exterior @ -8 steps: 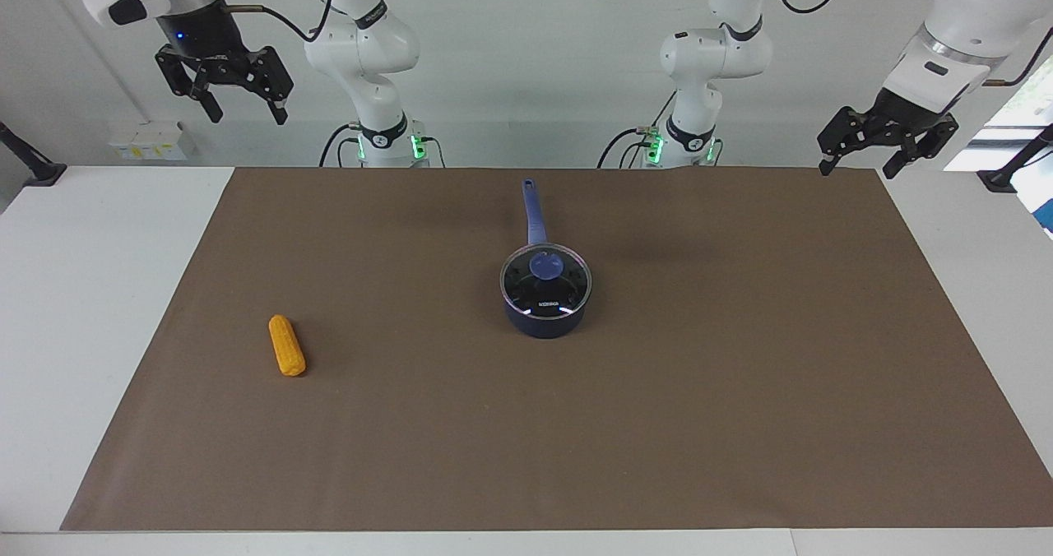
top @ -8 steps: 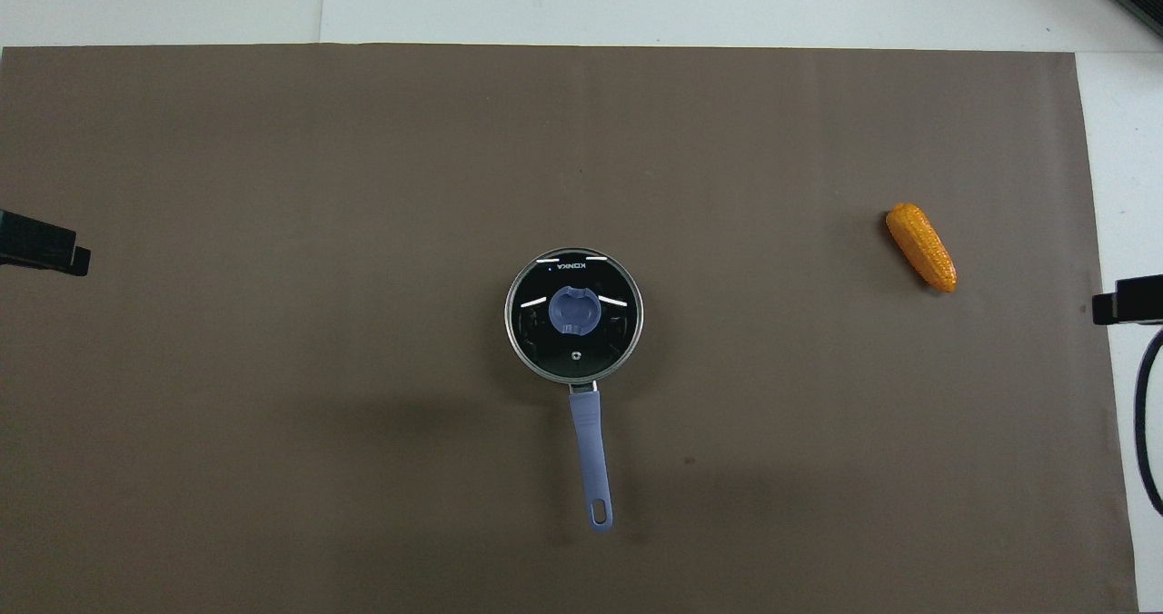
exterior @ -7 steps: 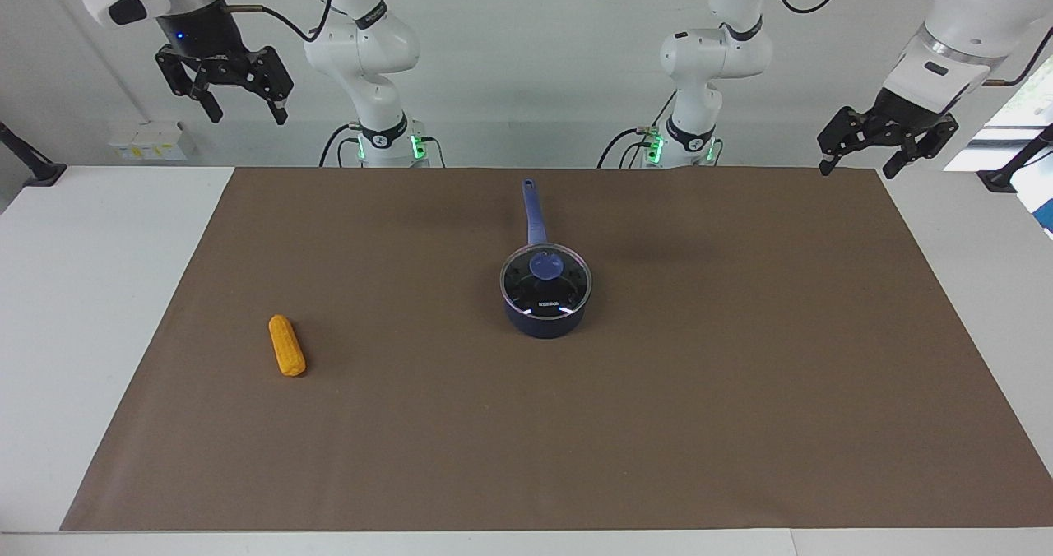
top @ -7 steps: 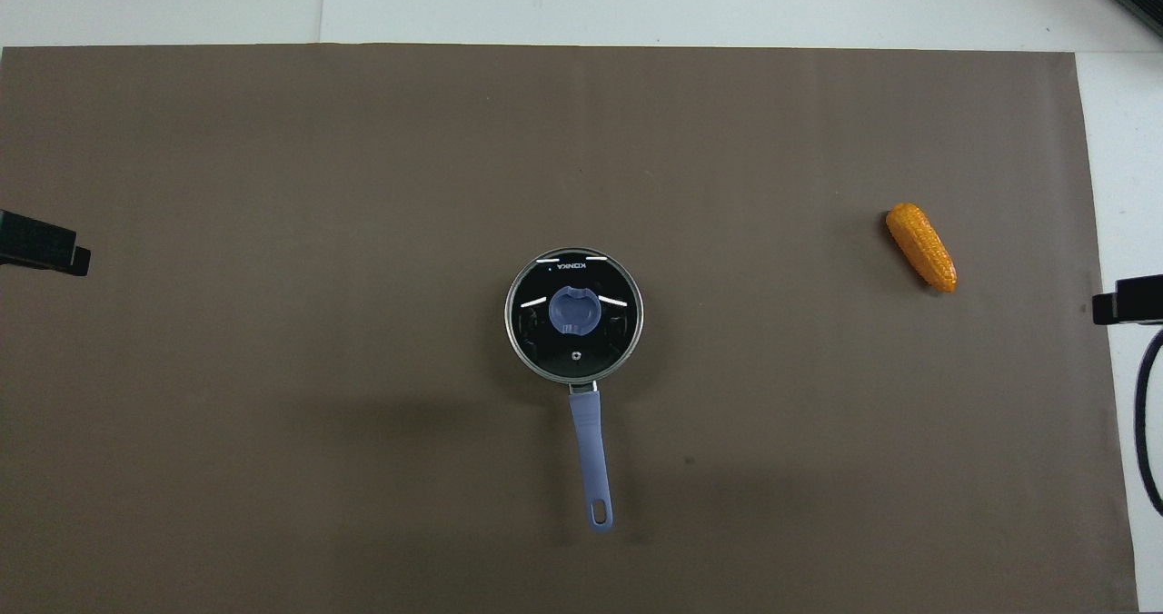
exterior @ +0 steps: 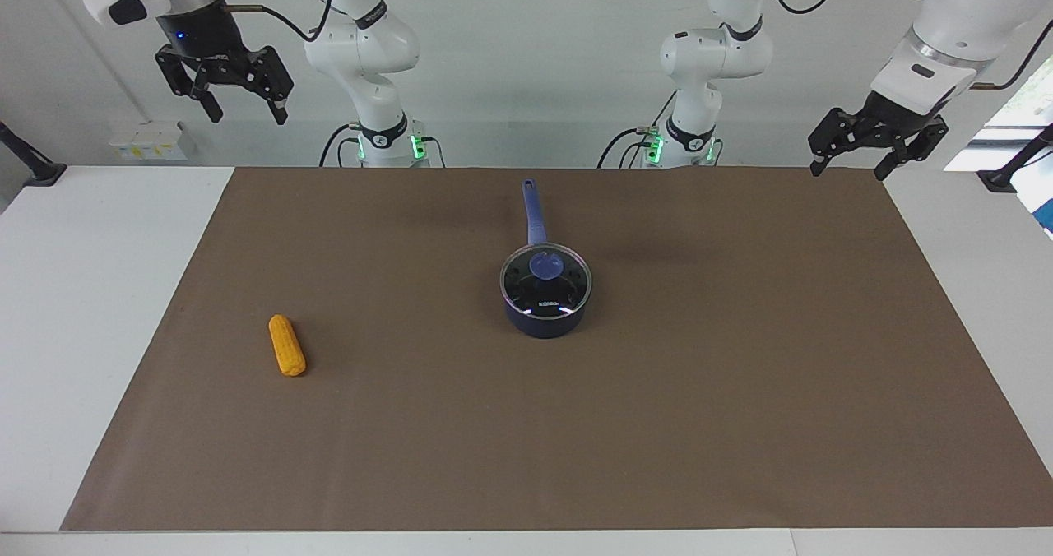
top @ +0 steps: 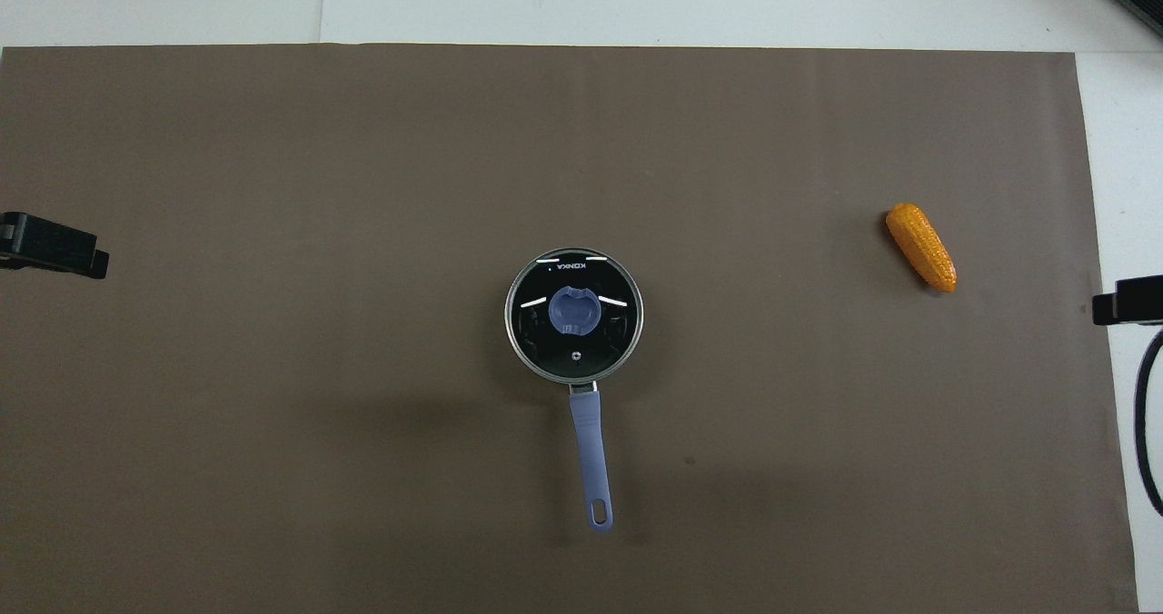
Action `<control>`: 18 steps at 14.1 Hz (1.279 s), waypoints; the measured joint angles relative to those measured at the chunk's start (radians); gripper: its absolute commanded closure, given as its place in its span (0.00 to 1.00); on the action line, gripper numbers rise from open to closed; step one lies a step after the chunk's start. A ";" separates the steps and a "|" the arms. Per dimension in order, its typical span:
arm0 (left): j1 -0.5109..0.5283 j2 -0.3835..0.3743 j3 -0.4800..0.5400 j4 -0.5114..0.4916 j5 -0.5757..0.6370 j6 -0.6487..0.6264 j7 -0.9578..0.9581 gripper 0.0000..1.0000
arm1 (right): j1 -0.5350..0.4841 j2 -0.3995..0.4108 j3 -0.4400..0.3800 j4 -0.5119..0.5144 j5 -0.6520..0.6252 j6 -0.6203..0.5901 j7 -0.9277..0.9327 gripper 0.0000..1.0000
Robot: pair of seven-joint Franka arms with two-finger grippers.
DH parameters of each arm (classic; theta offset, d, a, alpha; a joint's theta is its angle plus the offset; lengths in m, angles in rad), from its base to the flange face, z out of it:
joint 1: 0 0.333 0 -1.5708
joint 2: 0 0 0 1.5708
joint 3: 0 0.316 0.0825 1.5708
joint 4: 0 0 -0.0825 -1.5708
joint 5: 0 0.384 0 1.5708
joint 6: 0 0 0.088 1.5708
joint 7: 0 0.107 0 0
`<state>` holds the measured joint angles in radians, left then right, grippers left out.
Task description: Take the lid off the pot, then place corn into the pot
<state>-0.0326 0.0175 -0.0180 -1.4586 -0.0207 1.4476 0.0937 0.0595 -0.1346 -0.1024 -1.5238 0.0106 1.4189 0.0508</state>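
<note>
Since the earlier frames the left arm has shifted slightly inward from its end of the table, carrying the left gripper point(exterior: 849, 163) a little toward the middle, while the right arm waits unmoved and nothing on the table has changed place. The brown mat point(exterior: 740, 391) covers most of the white table point(exterior: 82, 293). The pot point(exterior: 545, 316) stands at the centre of the mat, its long handle point(exterior: 534, 210) pointing toward the robots, and the lid point(exterior: 546, 284) sits closed on it, its blue knob point(exterior: 545, 266) untouched. The corn point(exterior: 287, 345) lies on the mat toward the right arm's end, well apart from the pot and a little farther from the robots. The left gripper hangs over the mat's edge at its own end, fingers apart and empty; the right gripper point(exterior: 238, 108) hangs high over the table's edge at its own end, fingers likewise apart and empty. The small move suggests that the left arm is beginning its approach to the lid; neither step of the task is yet done.
</note>
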 measured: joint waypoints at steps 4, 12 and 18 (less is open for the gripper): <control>-0.060 0.001 -0.004 -0.068 0.000 0.035 0.000 0.00 | 0.000 0.000 0.000 0.000 0.000 0.000 0.000 0.00; -0.208 0.003 -0.009 -0.264 -0.007 0.254 -0.001 0.00 | 0.000 0.000 0.000 0.000 0.000 0.000 0.000 0.00; -0.348 0.012 -0.011 -0.403 -0.032 0.472 -0.010 0.00 | 0.000 0.000 0.000 0.000 0.000 0.000 0.000 0.00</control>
<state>-0.3805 0.0293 -0.0293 -1.8618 -0.0525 1.9197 0.0832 0.0596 -0.1346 -0.1024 -1.5238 0.0106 1.4189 0.0508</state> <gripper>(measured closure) 0.000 0.000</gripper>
